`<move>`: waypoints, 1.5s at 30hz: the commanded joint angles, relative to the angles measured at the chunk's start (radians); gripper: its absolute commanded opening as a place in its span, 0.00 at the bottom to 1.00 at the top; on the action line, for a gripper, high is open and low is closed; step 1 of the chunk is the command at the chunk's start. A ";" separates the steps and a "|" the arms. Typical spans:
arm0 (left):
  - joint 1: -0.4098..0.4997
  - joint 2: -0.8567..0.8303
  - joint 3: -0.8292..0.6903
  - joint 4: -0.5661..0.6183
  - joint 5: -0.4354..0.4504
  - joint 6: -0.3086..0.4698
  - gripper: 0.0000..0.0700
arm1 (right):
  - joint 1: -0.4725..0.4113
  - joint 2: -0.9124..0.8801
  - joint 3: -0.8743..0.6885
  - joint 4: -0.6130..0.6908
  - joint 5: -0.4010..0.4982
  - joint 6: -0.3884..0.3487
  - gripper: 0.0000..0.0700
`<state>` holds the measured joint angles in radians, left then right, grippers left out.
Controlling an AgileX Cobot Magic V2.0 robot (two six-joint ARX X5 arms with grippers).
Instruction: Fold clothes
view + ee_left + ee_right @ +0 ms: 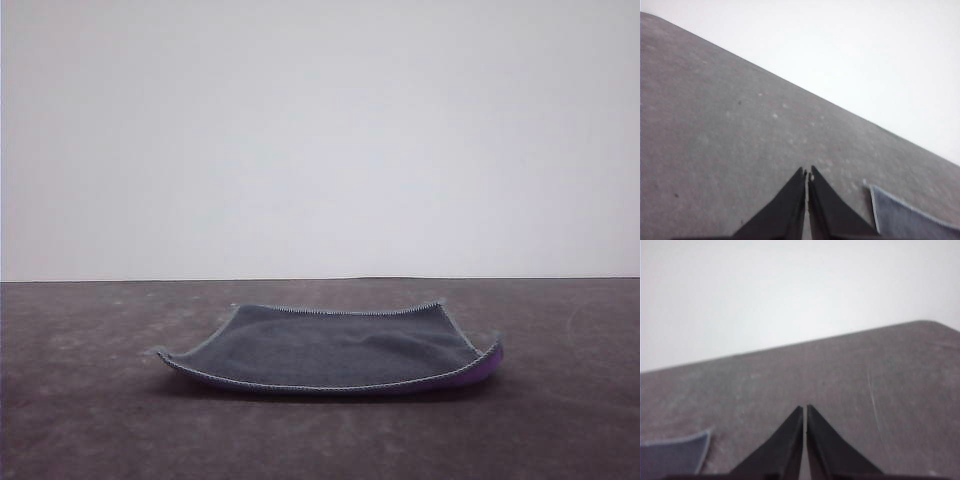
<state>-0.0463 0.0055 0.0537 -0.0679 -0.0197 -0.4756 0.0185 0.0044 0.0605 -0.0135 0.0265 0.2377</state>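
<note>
The clothes [335, 348] are one small square cloth lying flat on the dark table [90, 400], dark grey face up, with a zigzag-stitched edge. Its near right corner curls up and shows bright purple [485, 366]. In the left wrist view my left gripper [807, 174] is shut with nothing in it, above bare table, and a corner of the cloth [905, 217] lies off to one side of it. My right gripper [804, 408] is likewise shut and holds nothing; a cloth corner [672, 456] lies apart from its fingers.
A plain white wall [320, 130] stands behind the table's far edge. The table surface [890, 380] is grey-brown and worn, with a rounded corner showing in the right wrist view. Bare table surrounds the cloth on all sides.
</note>
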 commanded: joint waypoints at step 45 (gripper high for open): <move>-0.208 0.700 0.684 -0.539 0.223 0.359 0.79 | 0.261 0.575 0.542 -0.540 -0.255 -0.196 0.54</move>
<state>-0.2512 0.7045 0.7219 -0.6197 0.2020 -0.1227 0.2749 0.5766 0.5884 -0.5636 -0.2318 0.0410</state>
